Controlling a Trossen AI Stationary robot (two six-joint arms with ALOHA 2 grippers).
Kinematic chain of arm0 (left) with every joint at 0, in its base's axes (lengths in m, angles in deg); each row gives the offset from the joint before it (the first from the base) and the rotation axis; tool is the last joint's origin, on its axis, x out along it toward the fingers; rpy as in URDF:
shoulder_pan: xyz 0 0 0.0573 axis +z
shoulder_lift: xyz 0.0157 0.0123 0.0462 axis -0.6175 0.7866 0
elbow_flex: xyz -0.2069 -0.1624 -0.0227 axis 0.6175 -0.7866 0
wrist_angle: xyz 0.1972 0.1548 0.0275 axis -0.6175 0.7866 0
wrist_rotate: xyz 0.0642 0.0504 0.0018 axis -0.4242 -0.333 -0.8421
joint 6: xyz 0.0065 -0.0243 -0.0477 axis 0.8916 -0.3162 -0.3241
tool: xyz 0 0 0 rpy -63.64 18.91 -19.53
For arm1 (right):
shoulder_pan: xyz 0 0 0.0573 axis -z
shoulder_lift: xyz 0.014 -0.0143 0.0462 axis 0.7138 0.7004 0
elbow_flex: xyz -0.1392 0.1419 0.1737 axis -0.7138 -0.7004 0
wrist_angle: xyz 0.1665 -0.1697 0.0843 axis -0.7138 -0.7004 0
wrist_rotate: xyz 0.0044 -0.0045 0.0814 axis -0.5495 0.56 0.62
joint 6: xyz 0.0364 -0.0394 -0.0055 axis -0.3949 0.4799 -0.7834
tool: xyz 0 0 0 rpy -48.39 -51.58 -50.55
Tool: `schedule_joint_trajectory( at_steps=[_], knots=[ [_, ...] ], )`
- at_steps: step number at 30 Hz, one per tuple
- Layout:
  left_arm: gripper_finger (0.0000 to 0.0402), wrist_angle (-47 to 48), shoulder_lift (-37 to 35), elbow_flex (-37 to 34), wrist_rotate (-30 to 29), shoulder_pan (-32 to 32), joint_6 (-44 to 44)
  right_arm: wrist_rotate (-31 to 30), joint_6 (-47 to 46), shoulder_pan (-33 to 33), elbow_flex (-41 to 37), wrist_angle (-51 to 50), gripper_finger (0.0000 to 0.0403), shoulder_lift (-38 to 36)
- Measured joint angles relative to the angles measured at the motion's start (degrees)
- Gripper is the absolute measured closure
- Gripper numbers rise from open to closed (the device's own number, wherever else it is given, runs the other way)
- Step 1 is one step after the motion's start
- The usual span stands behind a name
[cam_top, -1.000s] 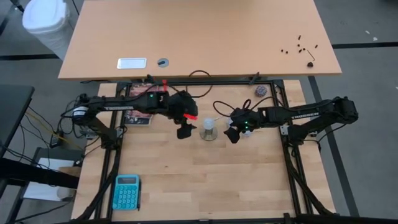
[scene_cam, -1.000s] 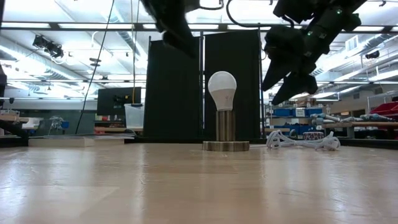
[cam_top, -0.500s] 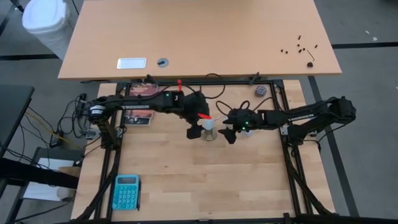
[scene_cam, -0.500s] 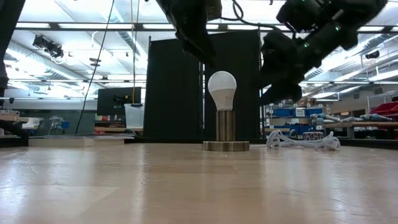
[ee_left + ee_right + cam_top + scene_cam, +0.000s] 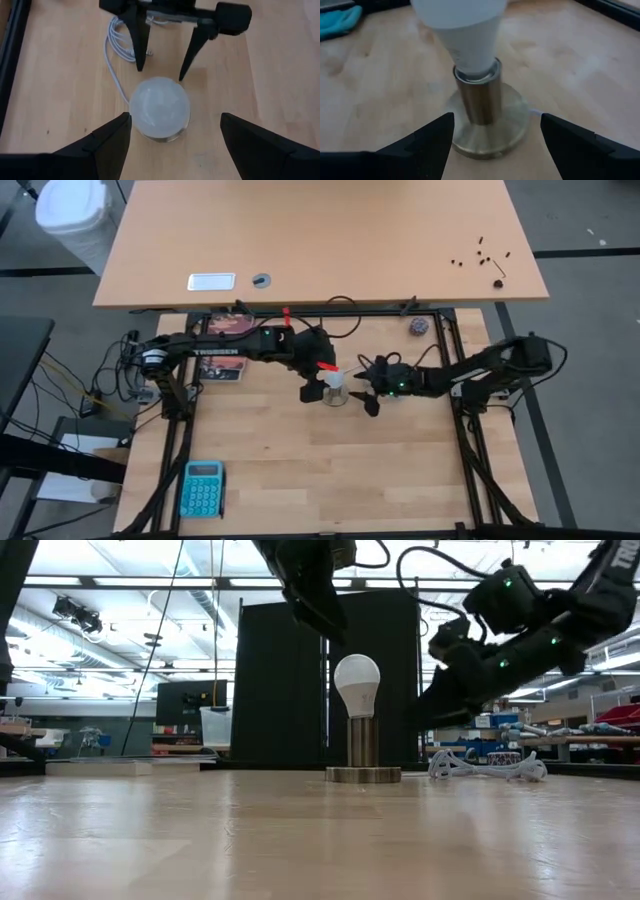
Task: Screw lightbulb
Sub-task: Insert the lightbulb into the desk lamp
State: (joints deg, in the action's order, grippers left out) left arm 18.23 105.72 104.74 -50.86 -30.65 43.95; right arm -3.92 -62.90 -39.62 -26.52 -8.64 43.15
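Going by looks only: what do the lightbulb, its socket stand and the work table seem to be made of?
Lightbulb: matte white, frosted glass or plastic; the look leaves it open. Socket stand: brushed brass-toned metal, judging by its dull sheen. Work table: pale wood in glued strips, grain visible, probably butcher block.

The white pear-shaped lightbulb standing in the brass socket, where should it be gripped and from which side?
Grip the white pear-shaped lightbulb across its round glass dome, coming from above. It stands upright in the brass socket, which hides the screw base, so only the dome is free, and a top grip lines up with the turning axis.
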Motion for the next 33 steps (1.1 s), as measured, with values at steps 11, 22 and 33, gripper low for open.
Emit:
schedule_joint_trajectory(
  at_steps=[11,22,33],
  knots=[
    [0.0094,2.41,0.0,-0.04,-0.6,0.0,2.28,2.58,0.06,-0.23,7.08,8.15,0.0096,13.59],
    [0.0094,4.72,0.53,-0.09,-1.08,0.02,5.96,2.5,0.14,-0.2,8.86,9.21,0.0096,17.04],
    [0.0094,5.58,3.68,-0.13,-0.65,-0.1,11.27,2.32,-0.17,-0.16,8.88,9.37,0.0096,17.04]
  ],
)
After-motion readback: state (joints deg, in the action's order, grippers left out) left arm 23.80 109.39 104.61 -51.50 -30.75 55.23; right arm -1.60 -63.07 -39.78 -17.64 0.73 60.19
